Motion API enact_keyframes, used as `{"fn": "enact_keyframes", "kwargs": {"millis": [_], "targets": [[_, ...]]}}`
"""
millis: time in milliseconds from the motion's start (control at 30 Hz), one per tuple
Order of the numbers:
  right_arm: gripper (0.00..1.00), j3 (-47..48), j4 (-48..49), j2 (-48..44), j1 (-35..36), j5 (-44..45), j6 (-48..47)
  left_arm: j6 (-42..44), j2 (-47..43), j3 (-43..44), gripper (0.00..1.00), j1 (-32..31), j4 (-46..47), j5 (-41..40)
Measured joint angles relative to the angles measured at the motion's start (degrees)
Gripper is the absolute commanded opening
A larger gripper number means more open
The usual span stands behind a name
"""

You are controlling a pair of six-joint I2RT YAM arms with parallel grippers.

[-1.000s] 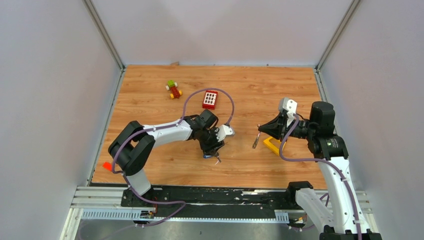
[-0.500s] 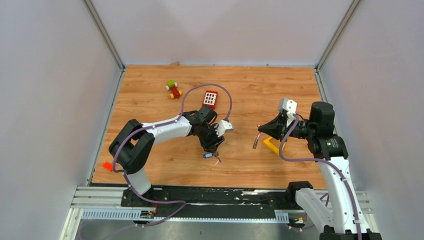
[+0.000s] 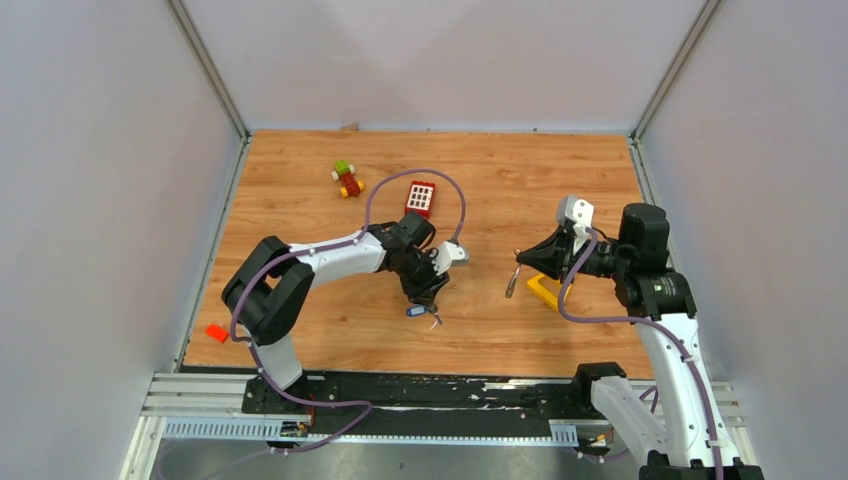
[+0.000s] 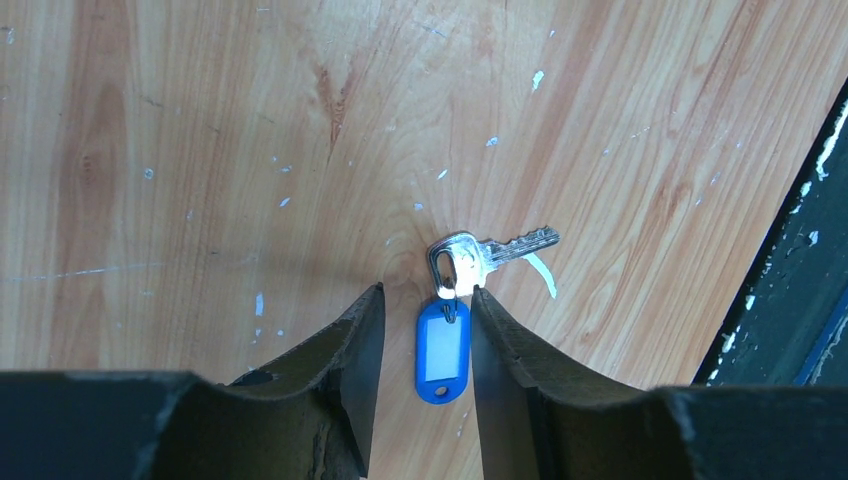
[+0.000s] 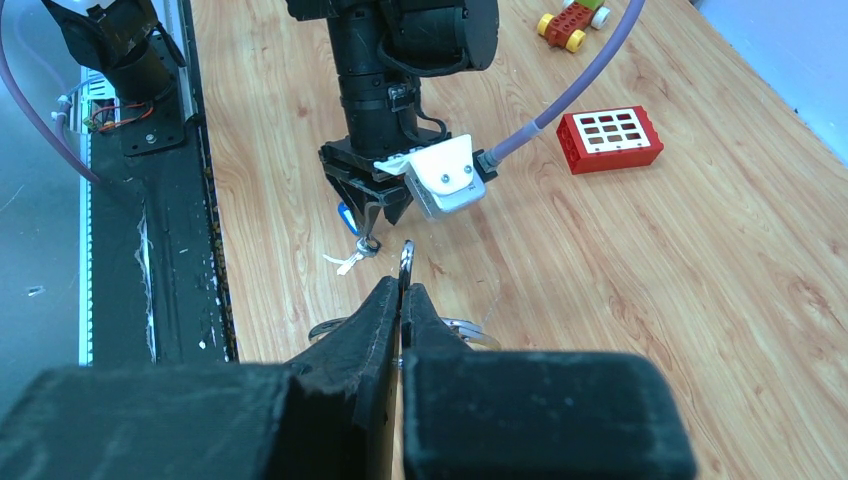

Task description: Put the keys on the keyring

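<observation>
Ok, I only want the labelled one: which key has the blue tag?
The key on the table just ahead of the left gripper; the keyring pinched in the right gripper shows none.

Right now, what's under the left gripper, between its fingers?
The blue tag lies on the table between the left gripper's open fingers, joined to a silver key beyond their tips. Whatever lies beneath the fingers themselves is hidden.
</observation>
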Motion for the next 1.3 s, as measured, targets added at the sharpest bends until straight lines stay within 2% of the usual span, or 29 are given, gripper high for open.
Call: {"fn": "enact_keyframes", "kwargs": {"millis": [533,1300], "targets": [[0.00,0.0,0.0,0.1,0.0,0.0,0.0,1.3,0.7,-1.2,0.36,-0.1,0.6,0.0],[0.00,0.0,0.0,0.2,0.2,0.0,0.0,1.4,0.9,-1.2,0.13,-0.5,0.2,1.0]]}}
